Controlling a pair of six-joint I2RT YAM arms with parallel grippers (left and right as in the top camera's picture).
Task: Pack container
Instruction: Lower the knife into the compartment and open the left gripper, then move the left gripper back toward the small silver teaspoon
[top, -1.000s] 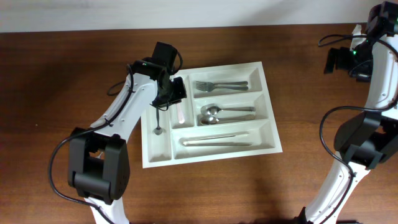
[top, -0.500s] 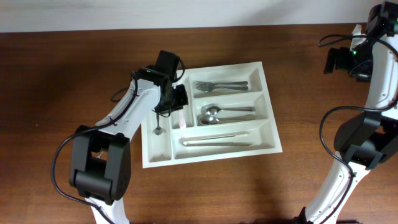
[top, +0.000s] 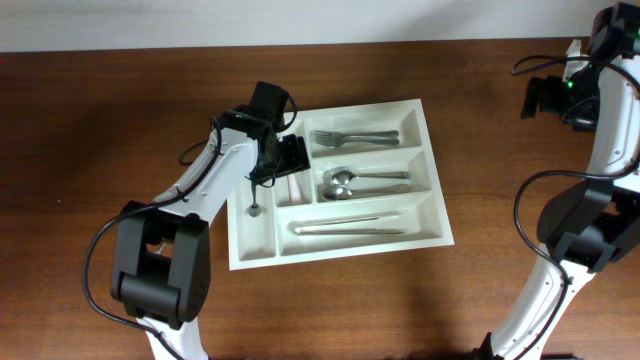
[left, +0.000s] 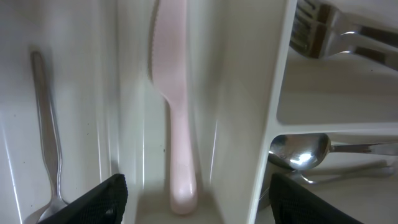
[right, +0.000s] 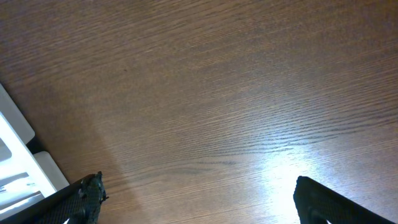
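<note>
Here, your tray (top: 255, 252) lay flat on the table (top: 100, 120), slightly askew. Your left gripper (left: 199, 202) hung over the tray's second narrow compartment, jaws spread wide and gripping nothing. A pink knife (left: 177, 124) lay lengthwise in that compartment between the fingers, touching neither. A small spoon (left: 46, 124) lay in the narrow compartment beside it. The tray's long compartments held forks (top: 350, 137), spoons (top: 362, 180) and knives (top: 350, 225). Your right gripper (right: 205, 205) hung well off to the tray's right, jaws wide and empty.
</note>
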